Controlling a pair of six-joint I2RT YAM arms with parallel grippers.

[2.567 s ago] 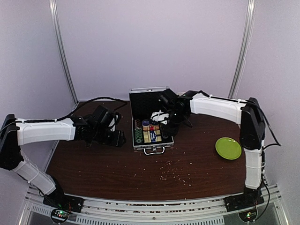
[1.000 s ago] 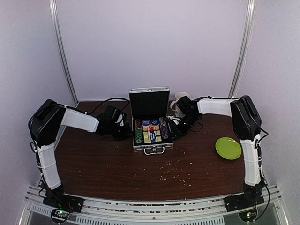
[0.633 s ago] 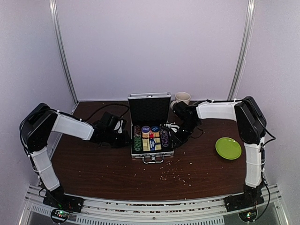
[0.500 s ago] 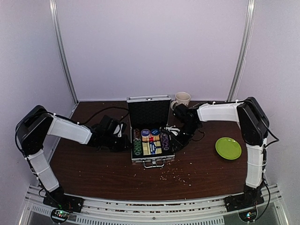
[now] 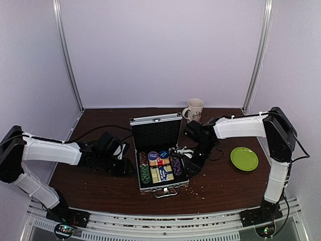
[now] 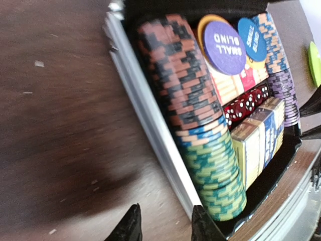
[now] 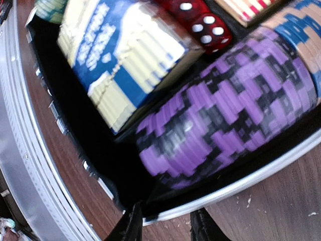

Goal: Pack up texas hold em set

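The left claw [image 6: 163, 226] straddles the silver case [image 6: 150, 125] wall on the brown tabletop [image 6: 55, 125]. Inside lie red, blue and green chips [image 6: 195, 125], red dice [image 6: 246, 104] and a card box [image 6: 261, 138].

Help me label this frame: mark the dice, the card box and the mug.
dice [image 7: 208, 25], right wrist view, white-dotted top face.
card box [image 7: 118, 50], right wrist view, blue printed face.
mug [image 5: 194, 109], top view, cream side wall.

My top camera looks down from behind the arms over the whole table [image 5: 100, 188]. Each wrist camera sits very close to the open case [image 5: 159, 156] [image 6: 150, 125] [image 7: 30, 145], from opposite sides; all share its inside.
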